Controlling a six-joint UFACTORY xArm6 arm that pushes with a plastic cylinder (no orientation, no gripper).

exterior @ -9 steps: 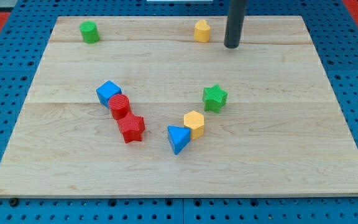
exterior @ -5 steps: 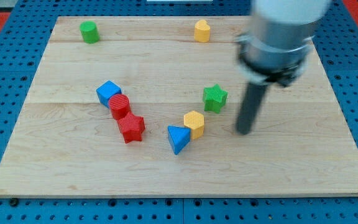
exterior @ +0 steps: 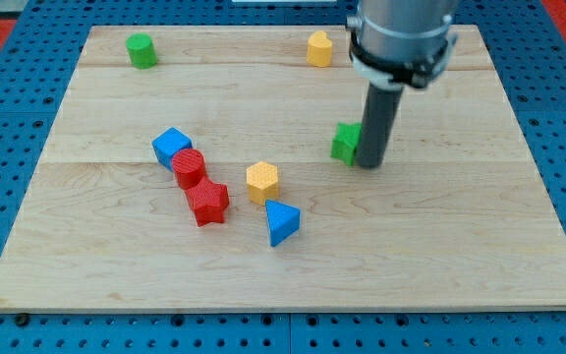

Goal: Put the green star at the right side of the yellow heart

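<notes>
The green star (exterior: 344,143) lies right of the board's middle, partly hidden behind my rod. My tip (exterior: 367,165) rests on the board, touching the star's lower right side. The yellow heart (exterior: 319,48) sits near the view's top edge, above and slightly left of the star. The star is well below the heart, not beside it.
A yellow hexagon (exterior: 262,182) lies above a blue triangle (exterior: 282,222). To their left a blue cube (exterior: 172,147), a red cylinder (exterior: 189,168) and a red star (exterior: 207,203) form a diagonal chain. A green cylinder (exterior: 141,49) sits at the top left of the wooden board (exterior: 519,246).
My tip came down the right side, then moved up and left against the green star. The yellow hexagon slid left, to the blue triangle's upper left. The star shifted slightly up.
</notes>
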